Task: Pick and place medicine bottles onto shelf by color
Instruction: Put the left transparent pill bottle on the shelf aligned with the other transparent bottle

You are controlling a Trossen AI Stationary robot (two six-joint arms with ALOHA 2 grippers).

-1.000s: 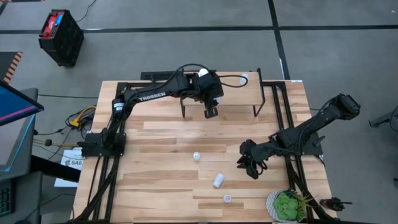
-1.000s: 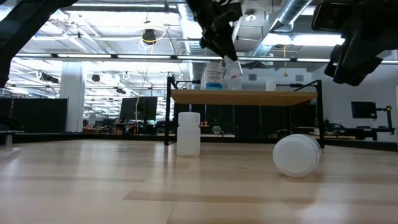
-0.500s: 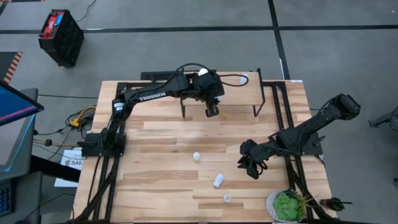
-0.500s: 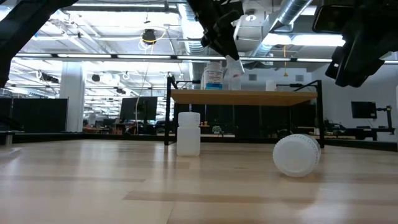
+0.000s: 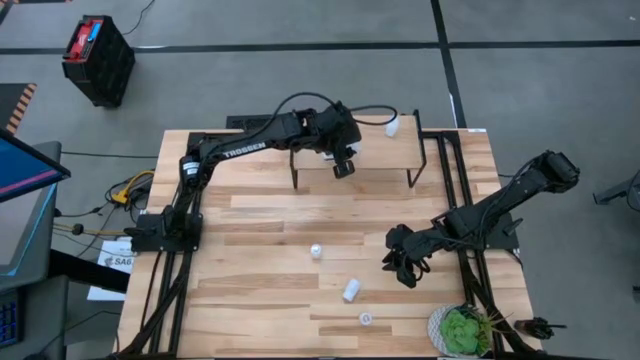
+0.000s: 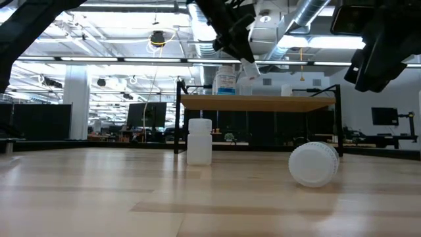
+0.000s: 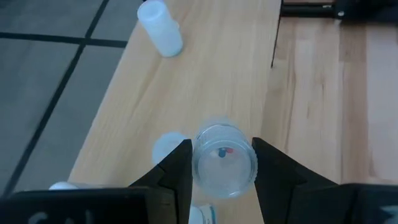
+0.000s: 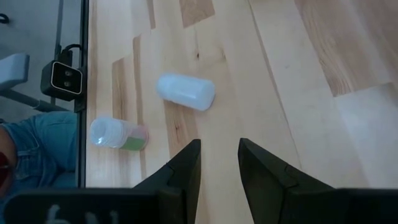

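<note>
Wooden slatted worktop (image 5: 260, 215) carries the shelf (image 5: 375, 150) at its far edge. Placing step in hand: left end effector (image 7: 219, 163) hovers over the shelf top, clenched on a translucent bottle (image 7: 224, 160). One white bottle (image 7: 160, 28) already lies further along the shelf. Three bottles remain on the worktop, well apart from the shelf, including a lying white one (image 5: 351, 290). Right end effector (image 8: 219, 163) waits above these, fingers parted, empty. Next move, as I judge: lower beside like-coloured bottles, then release.
</note>
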